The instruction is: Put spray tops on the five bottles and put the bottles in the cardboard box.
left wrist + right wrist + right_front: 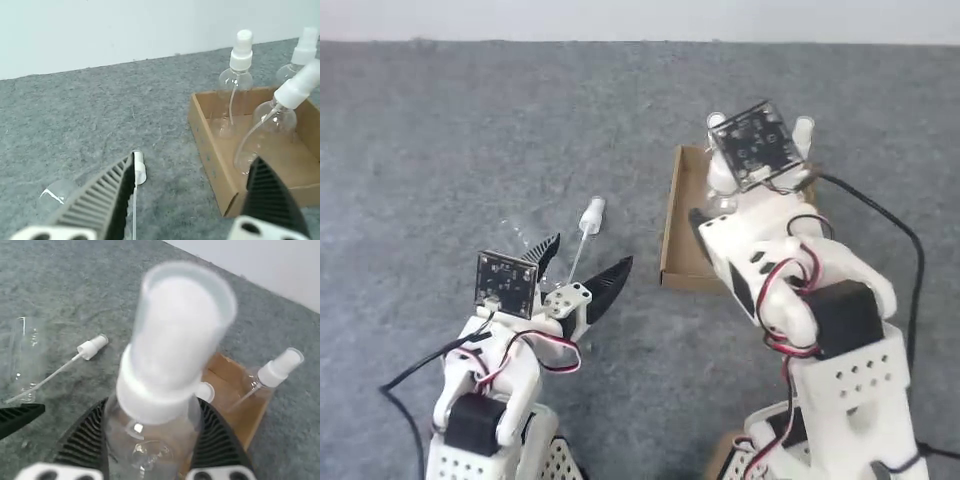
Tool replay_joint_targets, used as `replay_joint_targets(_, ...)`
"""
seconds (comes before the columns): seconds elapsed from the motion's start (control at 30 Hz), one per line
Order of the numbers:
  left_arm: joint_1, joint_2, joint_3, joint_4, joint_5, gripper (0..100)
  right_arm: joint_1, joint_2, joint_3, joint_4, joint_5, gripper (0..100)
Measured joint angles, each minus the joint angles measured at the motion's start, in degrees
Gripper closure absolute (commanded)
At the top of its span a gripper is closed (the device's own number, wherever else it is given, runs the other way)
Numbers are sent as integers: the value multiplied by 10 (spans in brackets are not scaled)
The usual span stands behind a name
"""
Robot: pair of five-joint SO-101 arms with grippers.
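Bottle [170,350]: capped, pinched in my right gripper [150,440], over the box [672,215].
Left gripper [590,255]: my jaws spread wide, spray top [592,212] lying between them on the mat [470,130].
Empty bottle [25,355]: on its side beside that top.
Box: other capped bottles [239,75] upright inside.

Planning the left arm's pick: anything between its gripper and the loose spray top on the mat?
Nothing visible. The spray top lies on the mat, its tube running in between the open jaws of the left gripper; the capless bottle lies beside it, not across.
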Motion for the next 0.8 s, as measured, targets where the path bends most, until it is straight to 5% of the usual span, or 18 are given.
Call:
replay_joint_targets(0.2,0,0,0,0,1,669,14,-4,-3,38,4,993)
replay_joint_targets(0.47,0,0,0,0,1,669,166,-4,-3,35,33,993)
replay_joint_targets(0.8,0,0,0,-3,1,669,191,-6,282,-295,-24,993)
